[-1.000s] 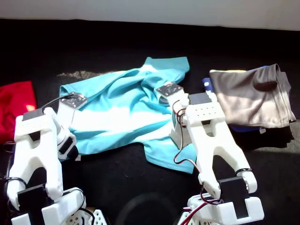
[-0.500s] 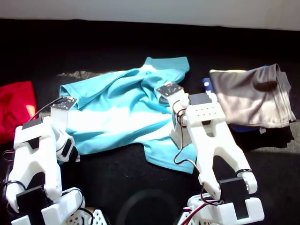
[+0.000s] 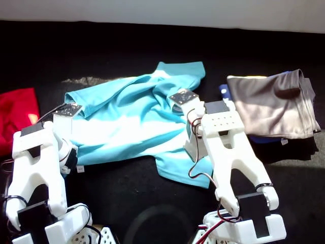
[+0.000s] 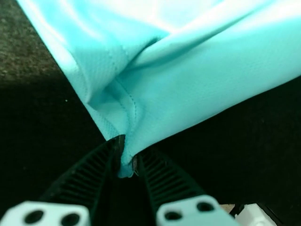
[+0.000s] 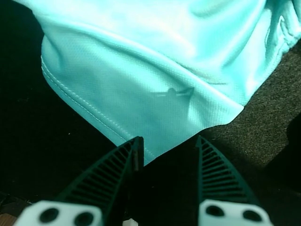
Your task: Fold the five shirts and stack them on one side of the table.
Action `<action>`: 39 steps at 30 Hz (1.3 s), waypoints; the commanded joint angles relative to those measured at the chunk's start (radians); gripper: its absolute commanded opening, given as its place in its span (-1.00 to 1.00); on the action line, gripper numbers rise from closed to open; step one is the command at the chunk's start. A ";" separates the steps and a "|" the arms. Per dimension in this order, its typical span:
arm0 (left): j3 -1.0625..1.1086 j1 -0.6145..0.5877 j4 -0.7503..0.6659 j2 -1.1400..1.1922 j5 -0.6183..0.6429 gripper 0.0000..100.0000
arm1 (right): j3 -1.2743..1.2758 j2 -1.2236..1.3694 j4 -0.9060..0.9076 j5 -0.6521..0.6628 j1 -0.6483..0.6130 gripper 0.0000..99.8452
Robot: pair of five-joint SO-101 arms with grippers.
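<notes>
A turquoise shirt (image 3: 132, 117) lies rumpled and spread across the middle of the black table. My left gripper (image 4: 128, 157) is shut on a corner of its hem (image 4: 123, 169), at the shirt's near left end beside the left arm (image 3: 38, 157). The right gripper (image 5: 167, 146) is open just above the table, its fingers straddling the hem of the turquoise shirt (image 5: 141, 70) at the near right, under the right arm (image 3: 223, 137). A stack of folded shirts sits at the right, with a grey one (image 3: 271, 104) on top and a black one (image 3: 297, 147) beneath.
A red shirt (image 3: 18, 114) lies at the left edge of the table. Bare black tabletop (image 3: 127, 188) stretches between the two arm bases at the front and along the back.
My left arm has shifted to the left, and its gripper has closed on the shirt's near left corner. The right arm has stayed still.
</notes>
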 commanded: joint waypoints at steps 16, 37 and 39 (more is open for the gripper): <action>-0.031 -0.010 0.002 -0.033 0.009 -0.98 | 0.219 -0.160 0.024 0.003 -0.271 -0.50; -0.031 -0.016 0.002 -0.033 0.006 -0.98 | 0.295 0.114 -0.226 0.005 -0.124 -0.50; -0.031 -0.016 0.002 -0.033 0.006 -0.98 | 0.295 0.122 -0.248 0.005 -0.119 -0.55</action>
